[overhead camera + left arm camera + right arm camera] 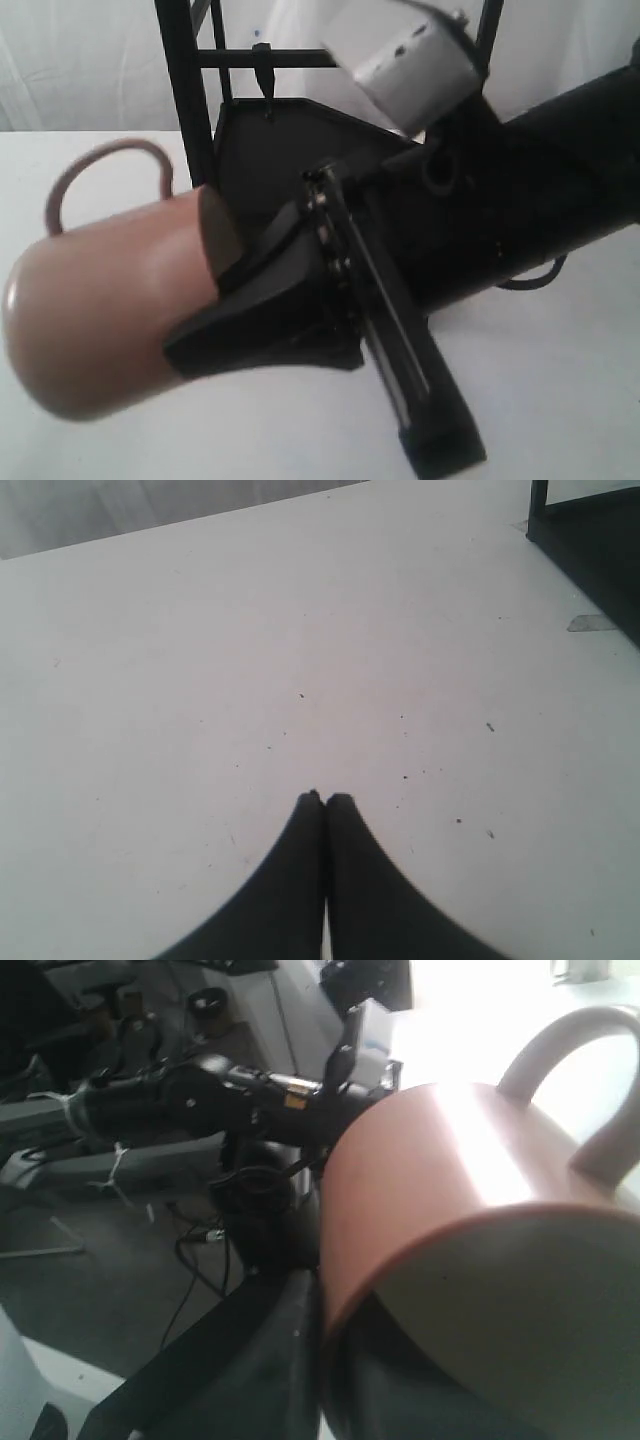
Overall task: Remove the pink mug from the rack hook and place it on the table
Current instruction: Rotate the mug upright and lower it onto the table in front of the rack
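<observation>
The pink mug (pixel 100 310) is held on its side, close to the exterior camera, with its handle (pixel 100 165) pointing up. My right gripper (pixel 215 290) is shut on the mug's rim, one finger outside the wall and one inside. In the right wrist view the pink mug (pixel 450 1190) fills the right side and the gripper (pixel 325 1340) pinches its rim. The rack hook (pixel 265 85) hangs bare from the black crossbar behind, apart from the mug. My left gripper (pixel 325 800) is shut with nothing in it, above the white table (pixel 250 630).
The black rack (pixel 185 90) stands behind the mug with its dark base plate (pixel 260 150) on the table (pixel 560 380). A corner of the rack base (pixel 600 560) shows in the left wrist view. Arm hardware and cables (pixel 200 1100) lie beyond the mug.
</observation>
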Robot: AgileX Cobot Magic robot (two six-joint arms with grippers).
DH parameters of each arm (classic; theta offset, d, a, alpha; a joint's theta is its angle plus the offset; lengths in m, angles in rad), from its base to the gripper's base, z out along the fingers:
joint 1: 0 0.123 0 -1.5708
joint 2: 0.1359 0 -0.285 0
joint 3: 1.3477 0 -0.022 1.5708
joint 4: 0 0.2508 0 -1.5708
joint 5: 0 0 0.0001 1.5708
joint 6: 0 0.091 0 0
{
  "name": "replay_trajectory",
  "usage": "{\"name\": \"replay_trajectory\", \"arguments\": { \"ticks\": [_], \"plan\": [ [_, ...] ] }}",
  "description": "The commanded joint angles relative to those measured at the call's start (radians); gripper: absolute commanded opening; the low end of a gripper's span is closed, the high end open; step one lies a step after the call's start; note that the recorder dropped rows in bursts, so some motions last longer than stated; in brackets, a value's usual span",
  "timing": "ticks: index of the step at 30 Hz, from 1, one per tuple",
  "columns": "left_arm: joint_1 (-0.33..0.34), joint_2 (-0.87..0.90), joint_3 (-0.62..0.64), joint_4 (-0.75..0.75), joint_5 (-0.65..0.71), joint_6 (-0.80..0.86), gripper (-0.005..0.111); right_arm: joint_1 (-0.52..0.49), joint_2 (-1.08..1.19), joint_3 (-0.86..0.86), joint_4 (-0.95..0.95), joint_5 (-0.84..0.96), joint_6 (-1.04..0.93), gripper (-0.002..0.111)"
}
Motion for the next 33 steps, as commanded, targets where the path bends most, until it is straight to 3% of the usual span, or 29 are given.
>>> {"name": "replay_trajectory", "arguments": {
  "ticks": [1, 4, 8, 21, 33],
  "plan": [
    [-0.006, -0.005, 0.003, -0.008, -0.002, 0.003, 0.000, 0.101, -0.011, 0.002, -0.085, -0.047, 0.029, 0.000],
    [-0.006, -0.005, 0.003, -0.008, -0.002, 0.003, 0.000, 0.160, -0.009, 0.002, -0.194, -0.127, 0.118, 0.000],
    [-0.006, -0.005, 0.003, -0.008, -0.002, 0.003, 0.000, 0.224, -0.009, 0.002, -0.527, -0.306, 0.432, 0.000],
    [-0.006, -0.005, 0.003, -0.008, -0.002, 0.003, 0.000, 0.224, 0.121, -0.006, -1.028, -0.331, 0.925, 0.000],
    [-0.006, -0.005, 0.003, -0.008, -0.002, 0.003, 0.000, 0.224, 0.239, -0.045, -1.065, -0.378, 1.005, 0.000]
  ]
}}
